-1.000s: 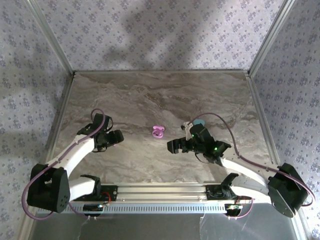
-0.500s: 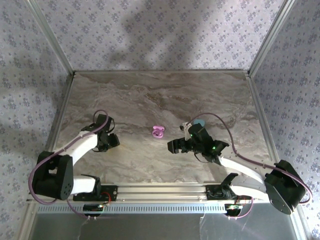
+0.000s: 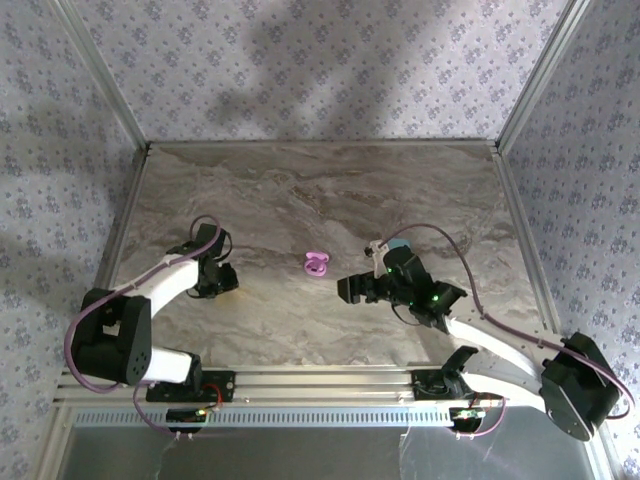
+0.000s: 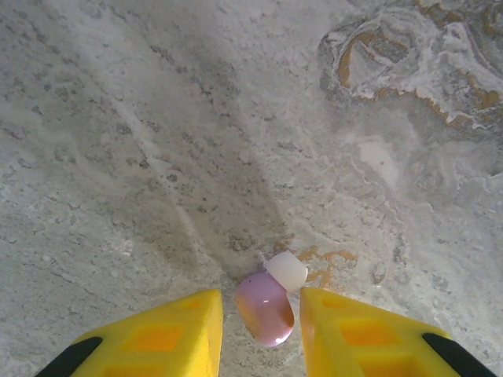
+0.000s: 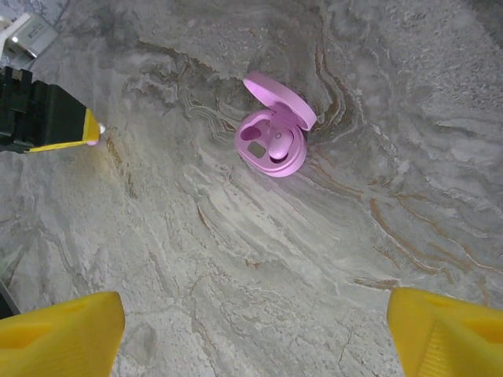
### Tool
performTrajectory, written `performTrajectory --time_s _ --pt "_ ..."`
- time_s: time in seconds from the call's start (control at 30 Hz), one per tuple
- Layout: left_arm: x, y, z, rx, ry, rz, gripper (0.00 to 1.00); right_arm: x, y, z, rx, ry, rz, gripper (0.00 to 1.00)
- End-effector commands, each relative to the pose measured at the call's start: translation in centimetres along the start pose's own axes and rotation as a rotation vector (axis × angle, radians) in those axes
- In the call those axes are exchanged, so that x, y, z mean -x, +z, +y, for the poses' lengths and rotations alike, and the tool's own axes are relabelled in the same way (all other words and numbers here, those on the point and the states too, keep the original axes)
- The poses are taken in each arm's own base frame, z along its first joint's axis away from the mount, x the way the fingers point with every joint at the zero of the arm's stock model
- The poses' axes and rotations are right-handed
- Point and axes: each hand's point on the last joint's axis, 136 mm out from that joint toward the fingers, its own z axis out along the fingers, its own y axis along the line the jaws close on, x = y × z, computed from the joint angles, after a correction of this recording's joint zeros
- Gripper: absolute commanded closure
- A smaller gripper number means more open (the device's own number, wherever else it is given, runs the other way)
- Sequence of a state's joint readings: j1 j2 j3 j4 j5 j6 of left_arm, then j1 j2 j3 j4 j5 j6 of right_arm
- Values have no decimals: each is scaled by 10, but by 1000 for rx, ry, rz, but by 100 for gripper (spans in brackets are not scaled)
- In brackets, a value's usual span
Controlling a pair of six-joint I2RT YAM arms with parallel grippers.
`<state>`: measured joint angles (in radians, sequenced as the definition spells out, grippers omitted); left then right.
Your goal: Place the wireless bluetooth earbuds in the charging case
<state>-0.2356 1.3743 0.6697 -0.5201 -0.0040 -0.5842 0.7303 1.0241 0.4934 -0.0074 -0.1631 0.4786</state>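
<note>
Since the earlier frame the left hand (image 4: 261,312) has narrowed, gaps remaining, around the glossy pink, white-tipped earbud (image 4: 265,308) between its fingers (image 4: 157,338) on the marble counter (image 4: 236,118). Close gently, centred; the right hand (image 5: 251,318) stands wide.

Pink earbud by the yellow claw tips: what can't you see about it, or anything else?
- Left wrist view: small glossy pink earbud sits between the tips of the left claw; touching or not is unclear.
- Top view: teal oval case mostly hidden behind the right arm.
- Right wrist view: open pink oval case, contents too small to tell.
</note>
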Motion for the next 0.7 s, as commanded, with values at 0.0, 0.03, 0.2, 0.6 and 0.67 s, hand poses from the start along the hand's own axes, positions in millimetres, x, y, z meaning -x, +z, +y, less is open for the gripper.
performTrajectory --time_s 0.0,0.03,0.2,0.6,0.67 --pt "6 -3 -4 -10 8 -2 67 -5 -4 -9 -31 1 0 11" --pt "6 -2 -5 -11 10 0 67 -4 -4 -9 -30 2 -3 11" --pt "7 -1 -6 -5 16 6 68 -5 -7 -11 -32 10 -11 11" --pt "7 1 -8 4 32 16 75 -8 -15 -15 -38 22 -31 11" --pt "7 1 -9 9 39 16 78 -9 -16 -17 -38 25 -32 11"
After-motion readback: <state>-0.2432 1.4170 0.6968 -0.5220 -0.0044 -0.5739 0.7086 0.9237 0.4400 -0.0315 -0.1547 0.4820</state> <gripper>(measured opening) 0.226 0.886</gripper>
